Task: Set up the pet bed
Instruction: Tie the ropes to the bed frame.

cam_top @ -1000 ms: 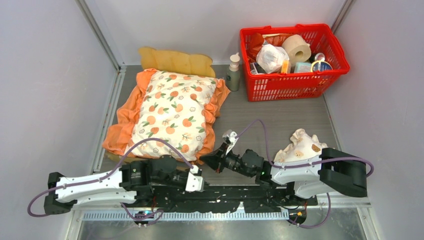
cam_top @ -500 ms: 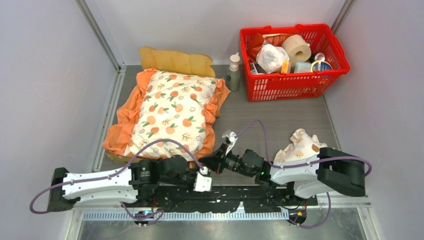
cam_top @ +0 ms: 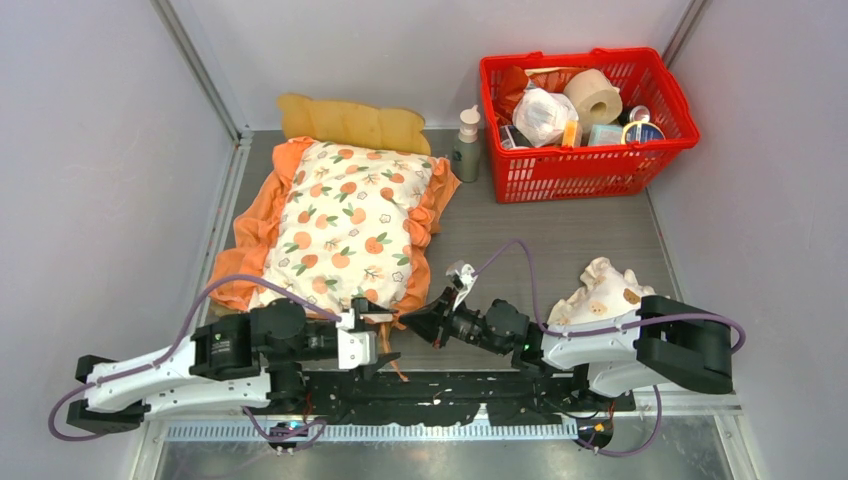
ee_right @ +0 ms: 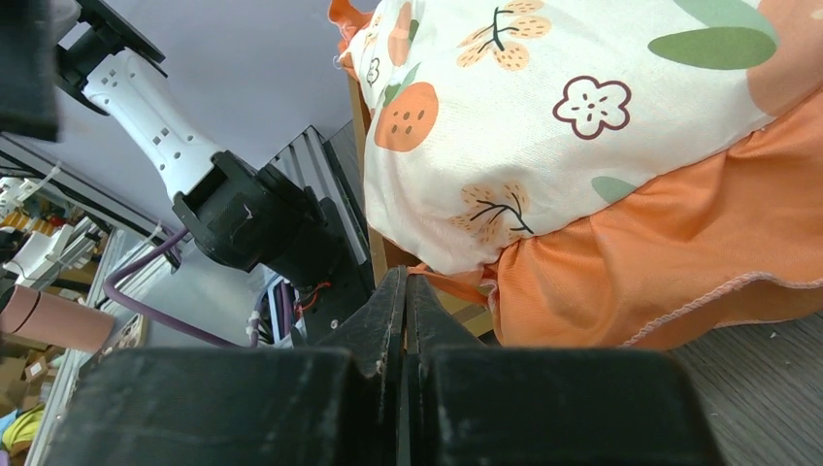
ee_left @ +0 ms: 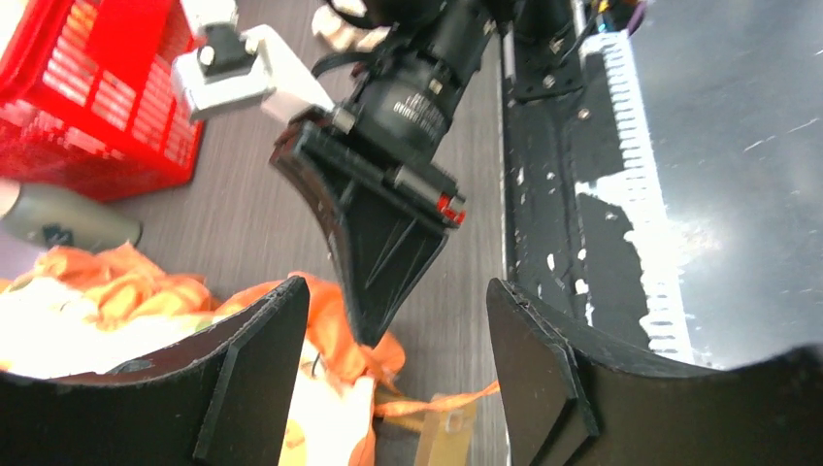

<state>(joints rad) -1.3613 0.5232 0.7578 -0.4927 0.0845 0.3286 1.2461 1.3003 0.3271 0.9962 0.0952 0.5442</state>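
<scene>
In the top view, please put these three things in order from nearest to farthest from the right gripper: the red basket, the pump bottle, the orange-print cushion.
1. The orange-print cushion: its near corner lies just beside the tip of the right gripper, on the left.
2. The pump bottle: farther back, standing between cushion and basket.
3. The red basket: back right corner, farthest.

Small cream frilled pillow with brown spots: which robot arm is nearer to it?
Right. The right arm lies just beside the cream spotted pillow, on its near side; the left arm sits far off to the left.
</scene>
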